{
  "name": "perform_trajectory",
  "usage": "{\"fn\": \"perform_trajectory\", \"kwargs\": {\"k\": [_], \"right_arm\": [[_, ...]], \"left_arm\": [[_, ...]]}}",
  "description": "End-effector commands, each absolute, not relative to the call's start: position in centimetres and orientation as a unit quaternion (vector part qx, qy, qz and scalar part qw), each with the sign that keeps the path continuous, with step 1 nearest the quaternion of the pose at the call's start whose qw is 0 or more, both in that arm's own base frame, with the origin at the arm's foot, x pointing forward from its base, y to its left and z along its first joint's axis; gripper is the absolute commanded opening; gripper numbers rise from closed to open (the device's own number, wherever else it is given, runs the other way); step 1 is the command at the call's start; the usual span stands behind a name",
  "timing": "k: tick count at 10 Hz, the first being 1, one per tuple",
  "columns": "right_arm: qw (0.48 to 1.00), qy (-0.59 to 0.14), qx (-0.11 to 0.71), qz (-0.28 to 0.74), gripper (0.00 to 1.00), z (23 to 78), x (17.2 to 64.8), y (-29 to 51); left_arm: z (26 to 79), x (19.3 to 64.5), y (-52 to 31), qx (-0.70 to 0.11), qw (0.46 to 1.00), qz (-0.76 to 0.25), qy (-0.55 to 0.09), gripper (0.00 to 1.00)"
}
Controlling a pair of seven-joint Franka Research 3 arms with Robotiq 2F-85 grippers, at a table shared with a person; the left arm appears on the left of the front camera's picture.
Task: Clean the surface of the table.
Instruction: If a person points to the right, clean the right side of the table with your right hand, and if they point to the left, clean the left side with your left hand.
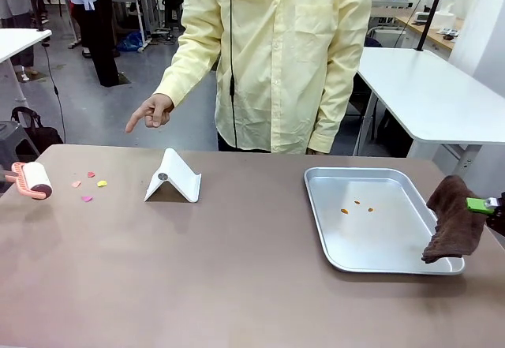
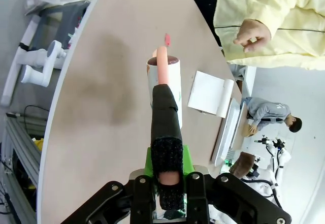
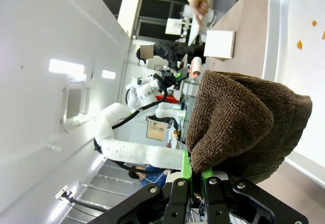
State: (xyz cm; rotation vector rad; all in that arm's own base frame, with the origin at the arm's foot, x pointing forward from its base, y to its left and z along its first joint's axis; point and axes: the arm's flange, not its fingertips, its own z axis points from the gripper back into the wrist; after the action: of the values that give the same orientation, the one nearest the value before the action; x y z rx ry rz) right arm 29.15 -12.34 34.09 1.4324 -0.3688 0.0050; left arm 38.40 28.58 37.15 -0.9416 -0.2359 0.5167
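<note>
The taupe-brown table (image 1: 221,269) carries small pink and yellow scraps (image 1: 88,186) near its left end. Above the left edge hangs a lint roller (image 1: 31,181) with a pink frame. In the left wrist view, my left gripper (image 2: 167,178) is shut on the roller's pink handle (image 2: 166,127), and the roller head (image 2: 165,79) points at a pink scrap (image 2: 166,39). My right gripper (image 1: 493,204) is shut on a brown towel (image 1: 451,222) that hangs over the right edge of the steel tray (image 1: 355,171). In the right wrist view the towel (image 3: 238,122) bulges above the right gripper (image 3: 195,176).
Orange crumbs (image 1: 357,205) lie in the tray. A white folded stand (image 1: 173,178) sits left of centre. A person in a yellow shirt stands at the far side, one hand (image 1: 151,113) pointing down toward the scraps. White tables stand beyond.
</note>
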Motion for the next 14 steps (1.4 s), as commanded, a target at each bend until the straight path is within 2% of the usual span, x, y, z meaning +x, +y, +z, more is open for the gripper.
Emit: {"fn": "perform_trajectory", "kwargs": {"k": [1,14], "right_arm": [[0.734,-0.174,0.656,-0.002,0.0,34.5,29.5,-12.1],[0.734,-0.174,0.656,-0.002,0.0,34.5,29.5,-12.1]], "left_arm": [[37.0,39.7,28.0,-0.437,0.855,0.261,-0.097,0.22],[33.4,45.3,23.3,-0.402,0.876,0.262,-0.047,0.22]]}}
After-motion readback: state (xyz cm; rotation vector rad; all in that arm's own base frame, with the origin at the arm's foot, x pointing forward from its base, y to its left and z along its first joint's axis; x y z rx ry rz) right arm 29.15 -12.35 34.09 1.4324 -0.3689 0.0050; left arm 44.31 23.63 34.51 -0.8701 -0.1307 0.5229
